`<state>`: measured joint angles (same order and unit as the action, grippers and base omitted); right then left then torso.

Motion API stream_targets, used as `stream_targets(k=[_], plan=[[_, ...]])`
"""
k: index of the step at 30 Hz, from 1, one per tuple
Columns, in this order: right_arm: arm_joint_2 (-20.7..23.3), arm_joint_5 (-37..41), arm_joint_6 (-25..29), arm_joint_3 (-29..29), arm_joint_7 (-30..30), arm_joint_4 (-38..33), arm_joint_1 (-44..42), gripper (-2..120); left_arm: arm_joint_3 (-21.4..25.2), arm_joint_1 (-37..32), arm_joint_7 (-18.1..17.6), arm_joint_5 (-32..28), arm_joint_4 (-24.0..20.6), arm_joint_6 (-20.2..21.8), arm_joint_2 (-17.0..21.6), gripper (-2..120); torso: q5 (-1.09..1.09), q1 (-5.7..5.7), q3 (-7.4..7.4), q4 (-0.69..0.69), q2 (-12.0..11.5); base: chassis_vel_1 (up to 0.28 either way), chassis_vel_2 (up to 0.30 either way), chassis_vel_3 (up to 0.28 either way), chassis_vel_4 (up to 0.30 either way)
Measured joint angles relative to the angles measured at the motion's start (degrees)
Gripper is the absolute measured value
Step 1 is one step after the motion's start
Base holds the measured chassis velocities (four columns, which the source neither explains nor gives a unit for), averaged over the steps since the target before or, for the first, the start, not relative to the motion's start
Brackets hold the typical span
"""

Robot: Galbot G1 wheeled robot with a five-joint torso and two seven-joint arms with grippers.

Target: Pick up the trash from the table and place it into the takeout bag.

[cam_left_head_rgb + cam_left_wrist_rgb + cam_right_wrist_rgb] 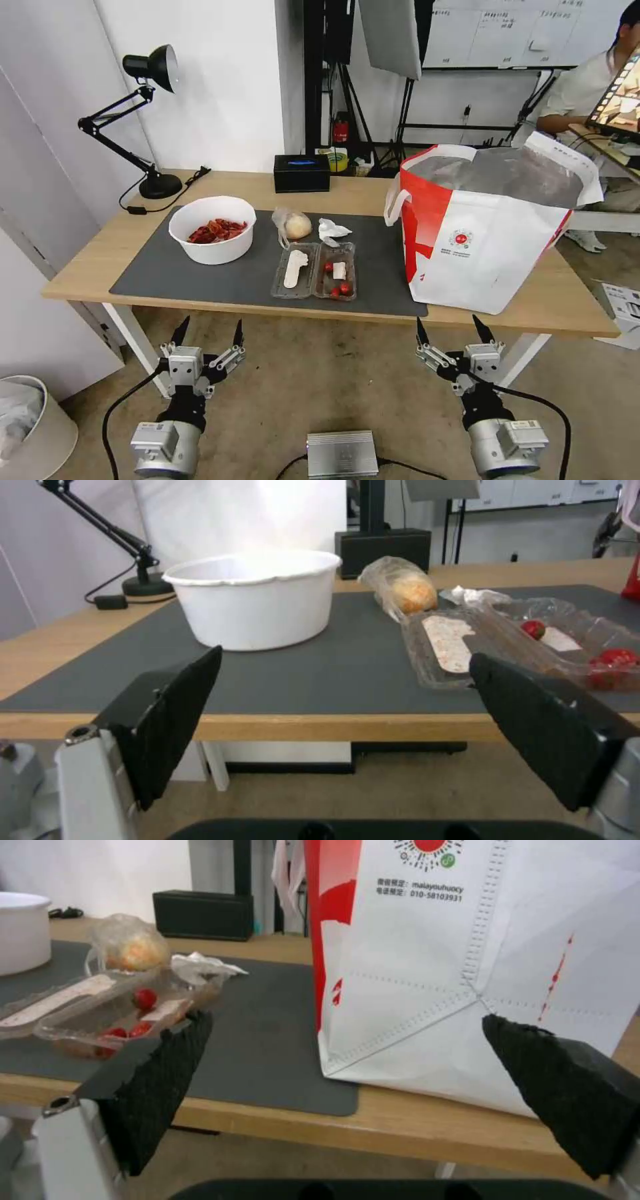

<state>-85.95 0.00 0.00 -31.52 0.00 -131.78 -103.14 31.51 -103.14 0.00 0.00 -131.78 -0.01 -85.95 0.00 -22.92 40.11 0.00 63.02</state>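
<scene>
Both claws wide, empty, parked in front of the table's (127, 243) near edge. Left gripper (207, 331) sits in front of the bowl (213, 229); right gripper (451, 328) in front of the bag's (480, 247) near corner. Tray (314, 270) lies on the mat between them, ahead and lower, open, long axis across the table, slightly nearer the left gripper. Bun (297, 225) and tissue (331, 231) just behind it.

You get bright, even room light with soft shadows; the white wall (240, 515) glares in the left wrist view, and both wrist views look slightly soft.
</scene>
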Motion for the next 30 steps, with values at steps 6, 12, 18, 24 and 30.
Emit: stream_targets(k=[6,12,18,24,30], plan=[[0.2,0.06,-0.11,0.01,0.0,0.12,0.13,100,0.0,0.03,0.01,-0.06,0.0,0.01,0.0,100,0.0,0.0,0.0,0.0,0.0,0.0,0.0,0.0,0.0],[3.9,1.48,-2.24,0.14,-0.13,2.03,3.36,100,-0.81,1.23,-1.01,-1.75,0.26,2.33,-0.07,100,0.02,0.0,0.01,0.02,-0.01,0.0,0.0,0.0,0.0],[13.97,7.09,-9.89,0.5,-1.27,9.2,12.37,100,-4.94,6.02,-5.16,-8.44,1.33,11.74,-0.57,100,0.02,-0.01,0.02,0.05,-0.01,0.0,0.0,0.0,0.0],[15.45,7.92,-7.1,0.19,-2.12,9.55,13.96,100,-8.25,10.39,-8.02,-14.7,2.11,18.31,-0.92,100,0.0,-0.01,0.02,0.01,-0.02,0.0,0.0,0.0,0.0],[15.07,7.81,-6.74,0.08,-2.18,8.14,13.8,100,-8.51,12.85,-6.55,-17.37,-0.36,15.88,-0.69,100,0.02,-0.01,0.0,0.0,-0.01,0.0,0.0,0.0,0.0]])
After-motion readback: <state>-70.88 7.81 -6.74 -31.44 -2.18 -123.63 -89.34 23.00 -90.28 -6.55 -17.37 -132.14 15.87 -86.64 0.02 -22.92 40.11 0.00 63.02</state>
